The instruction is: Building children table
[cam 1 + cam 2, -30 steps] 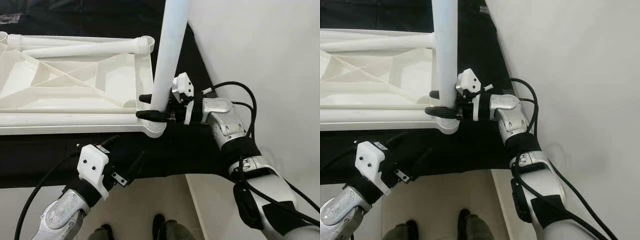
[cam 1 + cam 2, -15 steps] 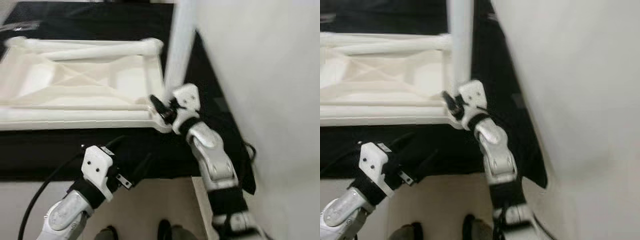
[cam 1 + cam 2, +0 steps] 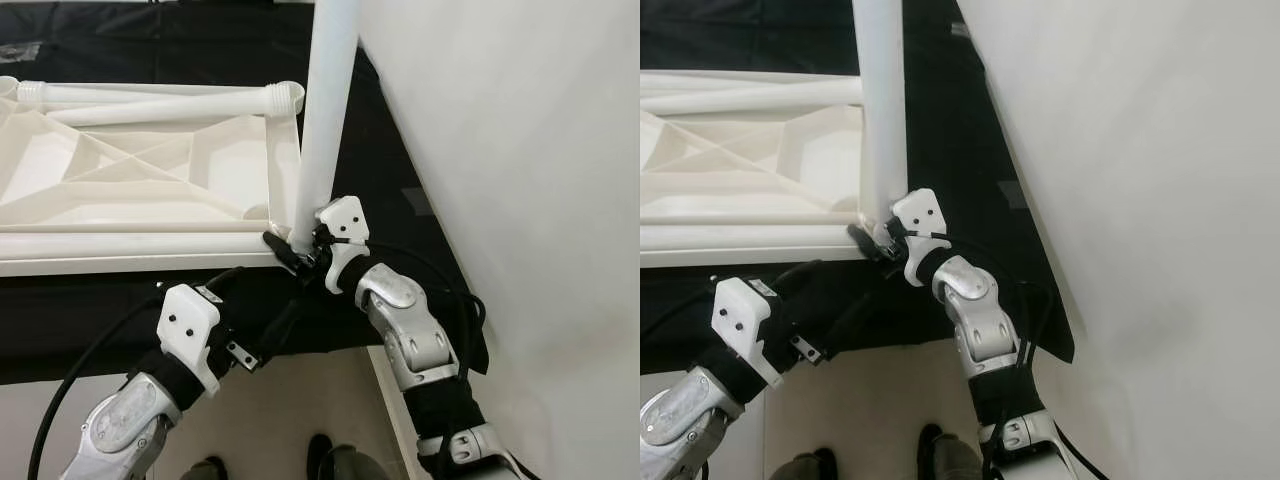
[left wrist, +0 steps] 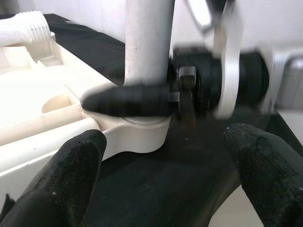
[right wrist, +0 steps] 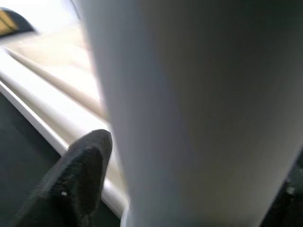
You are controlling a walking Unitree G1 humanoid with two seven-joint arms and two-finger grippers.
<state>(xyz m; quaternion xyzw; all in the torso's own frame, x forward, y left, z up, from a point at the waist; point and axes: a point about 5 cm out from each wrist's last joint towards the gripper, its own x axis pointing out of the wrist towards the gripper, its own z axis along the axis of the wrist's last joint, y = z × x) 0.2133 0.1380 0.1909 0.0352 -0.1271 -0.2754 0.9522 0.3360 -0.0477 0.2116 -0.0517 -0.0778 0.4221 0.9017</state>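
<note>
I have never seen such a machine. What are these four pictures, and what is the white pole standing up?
This is a humanoid robot with two silver arms, each ending in two black fingers. The two wide pictures come from cameras in its head, looking down; the two close ones come from cameras on its wrists. An upside-down white plastic tabletop lies on a black cloth. The pole is a table leg, standing upright in the corner socket. The right gripper clasps the leg near its base. The left gripper hovers open just in front of that corner, holding nothing. Three more legs lie on the tabletop.
</note>
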